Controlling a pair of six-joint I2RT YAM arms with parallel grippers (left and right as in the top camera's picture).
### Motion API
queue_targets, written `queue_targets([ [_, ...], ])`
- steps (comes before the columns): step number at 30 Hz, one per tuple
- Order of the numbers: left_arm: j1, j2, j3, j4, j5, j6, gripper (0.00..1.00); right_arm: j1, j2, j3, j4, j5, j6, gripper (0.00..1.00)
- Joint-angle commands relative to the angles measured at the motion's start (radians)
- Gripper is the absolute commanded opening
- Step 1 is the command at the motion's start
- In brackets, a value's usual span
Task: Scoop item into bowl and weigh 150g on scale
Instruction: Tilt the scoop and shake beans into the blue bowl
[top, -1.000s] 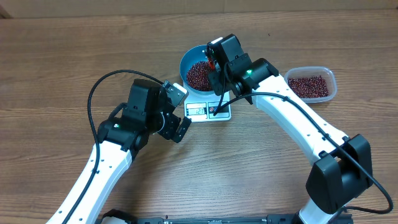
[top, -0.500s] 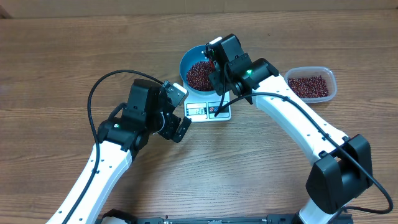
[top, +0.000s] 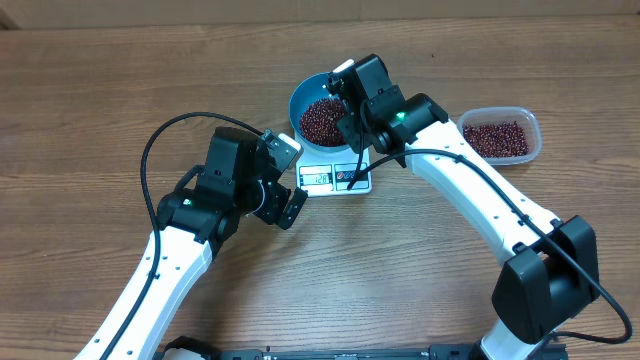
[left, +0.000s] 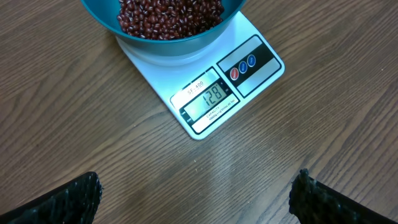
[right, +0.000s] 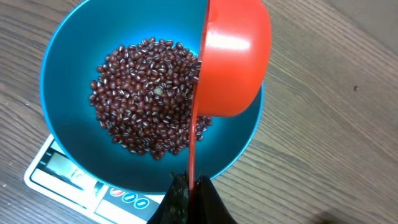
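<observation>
Wood-grain table (top: 100, 80); round blue bowl (right: 62, 124), glossy oval beans (right: 149, 106), white scale (left: 205, 93).

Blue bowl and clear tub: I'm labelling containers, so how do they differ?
The blue bowl is round and opaque; the clear tub is rounded-rectangular and see-through. The bowl sits on the scale; the tub rests on the table. Both hold red-brown beans.

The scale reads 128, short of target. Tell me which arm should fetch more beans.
Right. The right gripper is shut on the red scoop over the blue bowl, with the clear tub nearest it. The left gripper is open and empty.
</observation>
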Motion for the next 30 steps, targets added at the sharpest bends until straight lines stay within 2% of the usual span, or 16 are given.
queue_targets([
  [1,0.003,0.005,-0.003,0.001,-0.006,-0.011,0.99,0.006,-0.021,0.032,0.007,0.047,-0.023,0.04],
  [20,0.003,0.005,-0.003,0.001,-0.006,-0.011,0.99,0.006,-0.021,0.032,0.016,0.142,-0.098,0.04],
  [30,0.003,0.005,-0.003,0.001,-0.006,-0.011,1.00,0.005,-0.024,0.034,0.031,0.106,-0.092,0.04],
])
